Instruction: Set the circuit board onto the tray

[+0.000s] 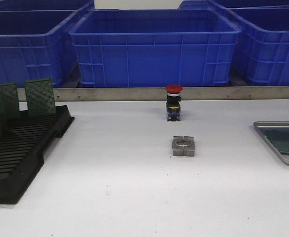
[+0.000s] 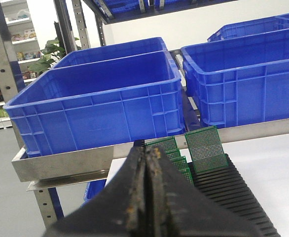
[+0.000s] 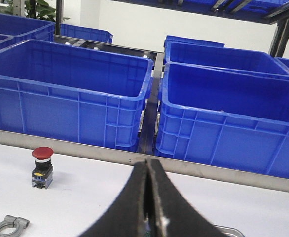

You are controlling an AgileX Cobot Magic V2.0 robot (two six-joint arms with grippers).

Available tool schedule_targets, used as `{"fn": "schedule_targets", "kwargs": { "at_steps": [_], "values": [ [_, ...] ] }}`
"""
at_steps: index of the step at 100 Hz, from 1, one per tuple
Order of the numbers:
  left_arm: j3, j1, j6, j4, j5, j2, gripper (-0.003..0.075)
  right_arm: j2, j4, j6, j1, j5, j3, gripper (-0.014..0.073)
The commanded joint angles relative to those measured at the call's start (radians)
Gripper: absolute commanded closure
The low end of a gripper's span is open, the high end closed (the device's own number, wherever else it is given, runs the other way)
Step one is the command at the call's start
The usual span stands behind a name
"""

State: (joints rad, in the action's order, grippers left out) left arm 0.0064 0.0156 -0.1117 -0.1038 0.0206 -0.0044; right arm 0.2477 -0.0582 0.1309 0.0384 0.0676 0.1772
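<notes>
Several green circuit boards (image 1: pixel 40 97) stand upright in the slots of a black rack (image 1: pixel 16 153) at the left of the table. The silver-grey tray (image 1: pixel 264 126) lies at the right edge, with a green circuit board (image 1: pixel 285 139) flat on it. Neither gripper appears in the front view. In the left wrist view my left gripper (image 2: pixel 147 152) is shut and empty, short of the standing boards (image 2: pixel 206 148). My right gripper (image 3: pixel 148 163) is shut with nothing in it, above the table, and a corner of the tray (image 3: pixel 231 230) peeks out beside it.
A red-capped push button (image 1: pixel 173 102) stands mid-table, with a grey metal clamp ring (image 1: pixel 183 146) in front of it. Large blue bins (image 1: pixel 154 47) sit behind a metal rail (image 1: pixel 134 94) along the table's far edge.
</notes>
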Motion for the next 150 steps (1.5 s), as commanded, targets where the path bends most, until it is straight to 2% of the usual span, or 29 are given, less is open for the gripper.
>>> {"fn": "schedule_targets", "kwargs": {
  "at_steps": [1,20,53,72,150],
  "values": [
    [0.037,-0.001,0.012,0.009,0.081,-0.032,0.0739,0.009,0.094,-0.085,0.000,0.145,-0.008,0.0663],
    [0.037,-0.001,0.012,0.009,0.081,-0.032,0.0739,-0.016,0.094,-0.085,0.000,0.160,-0.069,0.0663],
    [0.037,-0.001,0.012,0.009,0.081,-0.032,0.0739,-0.280,0.093,-0.085,-0.071,0.119,-0.186,0.0663],
    [0.037,-0.001,0.012,0.009,0.079,-0.032,0.0739,-0.275,0.091,-0.099,-0.114,0.112,-0.211,0.0663],
    [0.037,-0.001,0.012,0.009,0.077,-0.032,0.0739,-0.275,0.091,-0.099,-0.114,0.115,-0.211,0.0663]
  ]
}}
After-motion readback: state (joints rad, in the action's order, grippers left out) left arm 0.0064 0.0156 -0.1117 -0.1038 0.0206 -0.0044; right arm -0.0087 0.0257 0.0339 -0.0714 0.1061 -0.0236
